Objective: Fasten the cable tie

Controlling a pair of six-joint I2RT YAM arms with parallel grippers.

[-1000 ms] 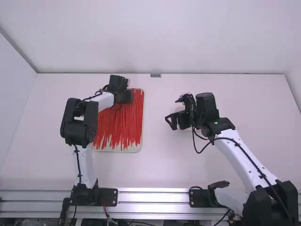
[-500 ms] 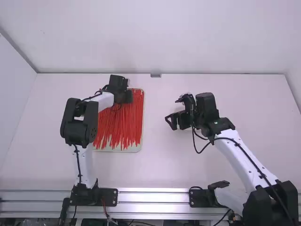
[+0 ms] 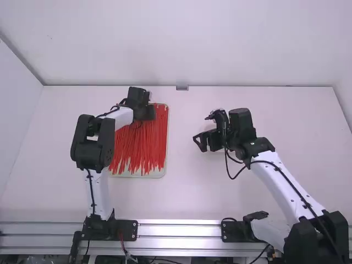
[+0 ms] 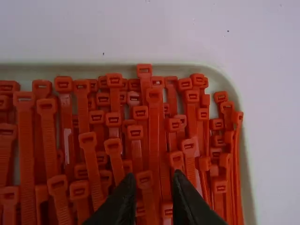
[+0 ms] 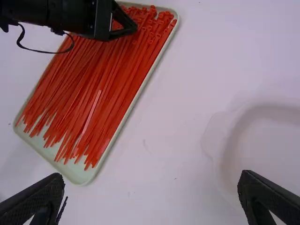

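Left arm: jaws (image 4: 151,182) down at the far end of the tray (image 3: 137,174), tips set narrowly apart among the heads of the orange cable ties (image 4: 93,140), with a couple of ties between them. The ties lie side by side filling the tray on the bench (image 3: 55,121). Right arm: jaws (image 3: 212,135) wide apart, holding nothing, over a white dish right of the tray.
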